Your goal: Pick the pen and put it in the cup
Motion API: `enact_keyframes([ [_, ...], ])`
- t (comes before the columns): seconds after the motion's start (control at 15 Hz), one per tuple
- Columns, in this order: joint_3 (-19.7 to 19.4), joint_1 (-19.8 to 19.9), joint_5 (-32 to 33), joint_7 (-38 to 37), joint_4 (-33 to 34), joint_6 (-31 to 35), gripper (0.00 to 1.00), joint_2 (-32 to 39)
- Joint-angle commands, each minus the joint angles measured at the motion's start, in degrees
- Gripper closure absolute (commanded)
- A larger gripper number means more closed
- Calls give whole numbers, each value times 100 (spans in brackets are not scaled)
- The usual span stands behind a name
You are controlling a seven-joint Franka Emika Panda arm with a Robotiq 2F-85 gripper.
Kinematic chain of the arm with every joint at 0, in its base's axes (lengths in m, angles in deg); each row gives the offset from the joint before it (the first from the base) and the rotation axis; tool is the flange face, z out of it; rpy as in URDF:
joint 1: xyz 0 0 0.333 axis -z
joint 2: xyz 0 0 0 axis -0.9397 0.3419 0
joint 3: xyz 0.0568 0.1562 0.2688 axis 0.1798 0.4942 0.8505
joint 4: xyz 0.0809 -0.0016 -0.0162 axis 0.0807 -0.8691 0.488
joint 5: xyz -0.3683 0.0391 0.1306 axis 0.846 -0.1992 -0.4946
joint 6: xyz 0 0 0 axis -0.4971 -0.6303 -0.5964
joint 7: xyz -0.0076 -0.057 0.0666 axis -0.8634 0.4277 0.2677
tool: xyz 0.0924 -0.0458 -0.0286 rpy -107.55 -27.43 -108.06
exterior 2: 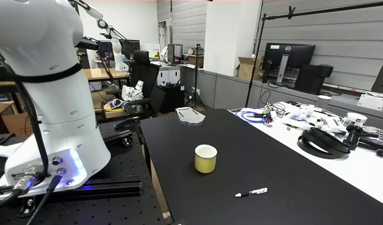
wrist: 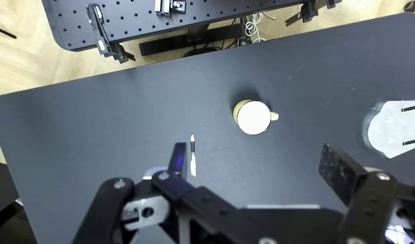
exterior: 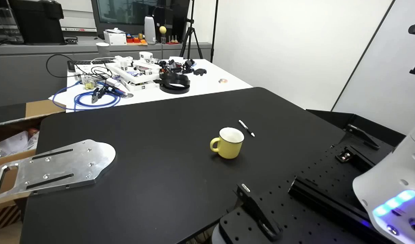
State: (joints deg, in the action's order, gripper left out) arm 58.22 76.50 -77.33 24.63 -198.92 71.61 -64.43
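Right now the hand [wrist: 258,166] hangs up above the counter [wrist: 126,112], with its two fingers [wrist: 341,173] spread wide apart. In the wrist view, the pen [wrist: 193,157] shows just beside one finger, but it lies flat on the counter below. Near it, a little apart, the yellow cup [wrist: 254,117] stands upright, its handle pointing away from the pen. Farther off, a silver plate [exterior: 71,162] sticks out past the counter's end. The big white arm [exterior 2: 63,125] stands up from a black board [exterior 2: 122,206] with holes, just beside the counter, and a blue light [exterior 2: 78,162] glows low on it.
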Motion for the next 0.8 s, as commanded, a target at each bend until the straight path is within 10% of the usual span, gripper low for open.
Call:
enact_keyframes([
  [0.0,48,65,-24,30,17,-15,0,13],
  [0.73,57,104,917,455,207,1799,0,160],
])
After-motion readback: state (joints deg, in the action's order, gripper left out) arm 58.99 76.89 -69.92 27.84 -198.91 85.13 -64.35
